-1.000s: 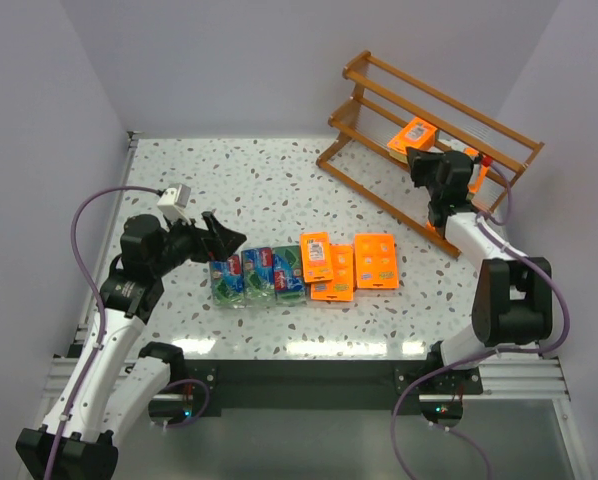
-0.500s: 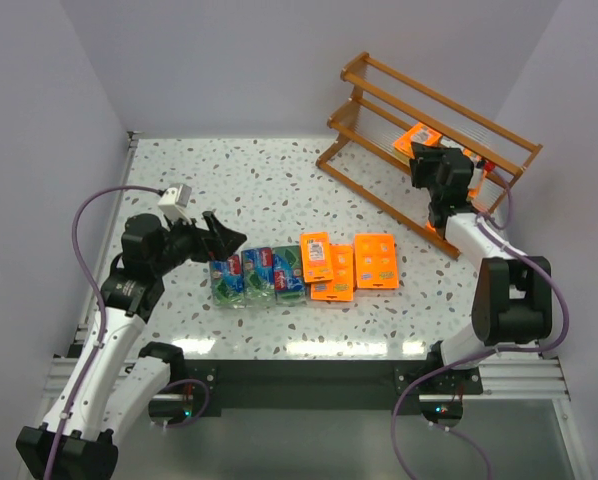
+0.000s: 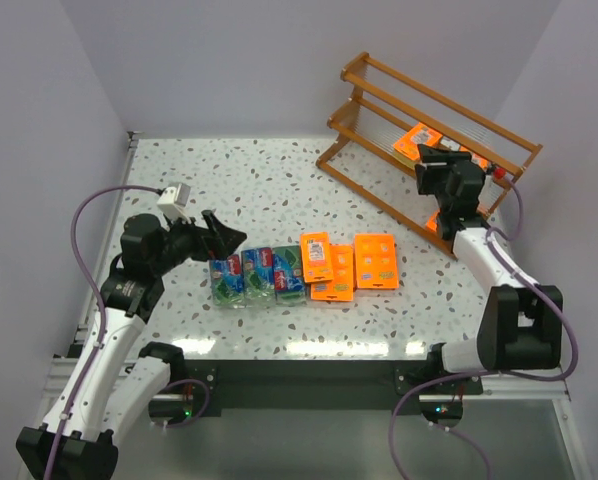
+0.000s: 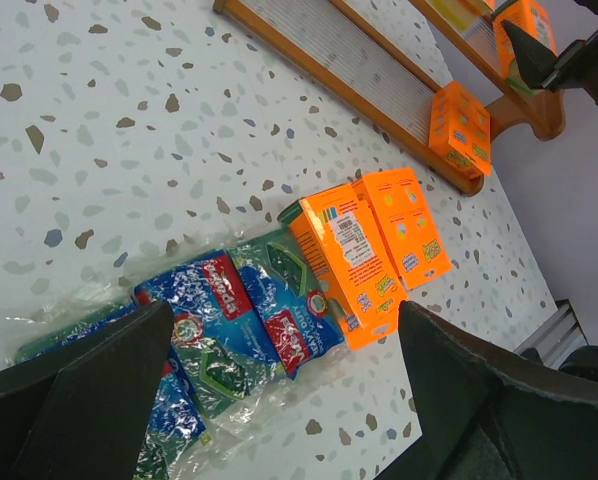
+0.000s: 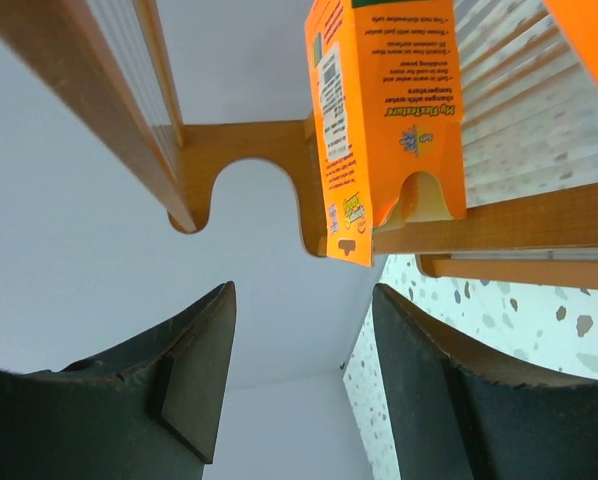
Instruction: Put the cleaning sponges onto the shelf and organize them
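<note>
Two pincers are showing from above. The right gripper is hovering with its jaws apart, just near of an orange pack lying on the shelf. The left gripper, also spread, is hanging just left of the green-and-blue packs.

At the left wrist, those packs are lying between the wide fingers. Beyond them the orange packs are pointing away rightward, with a white barcode label facing up.

At the right wrist, the orange pack is standing untouched just ahead of the parted fingers, its long axis running away from them. Its print is showing upside down and is too fine to read.
</note>
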